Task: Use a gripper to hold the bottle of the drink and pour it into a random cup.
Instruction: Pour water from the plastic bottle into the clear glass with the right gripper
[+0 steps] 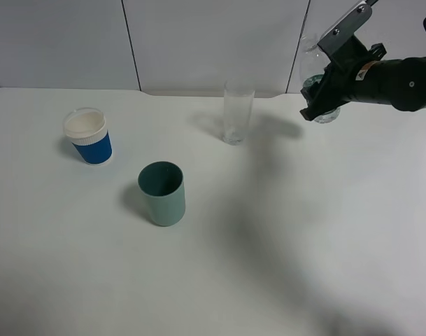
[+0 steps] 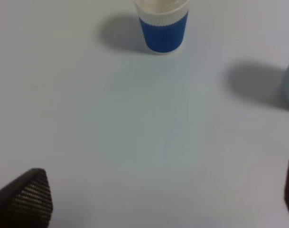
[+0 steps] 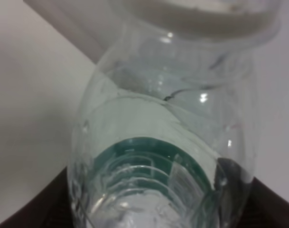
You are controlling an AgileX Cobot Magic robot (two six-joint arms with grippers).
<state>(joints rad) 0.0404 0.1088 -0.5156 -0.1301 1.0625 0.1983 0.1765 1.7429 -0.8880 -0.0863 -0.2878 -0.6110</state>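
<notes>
My right gripper [image 1: 323,94] is shut on the clear water bottle [image 1: 313,66] with a dark green label band and holds it in the air at the back right, roughly upright. The right wrist view shows the bottle [image 3: 168,142] close up, filling the frame. The tall clear glass [image 1: 238,112] stands on the table to the left of the bottle and lower. My left gripper [image 2: 163,199] is open and empty above the table; only its dark fingertips [image 2: 28,197] show, and it is out of the exterior view.
A teal-green cup [image 1: 162,193] stands in the middle of the white table [image 1: 303,231]. A blue-and-white paper cup [image 1: 88,136] stands at the left; it also shows in the left wrist view [image 2: 162,24]. A white panelled wall [image 1: 199,42] runs behind the table.
</notes>
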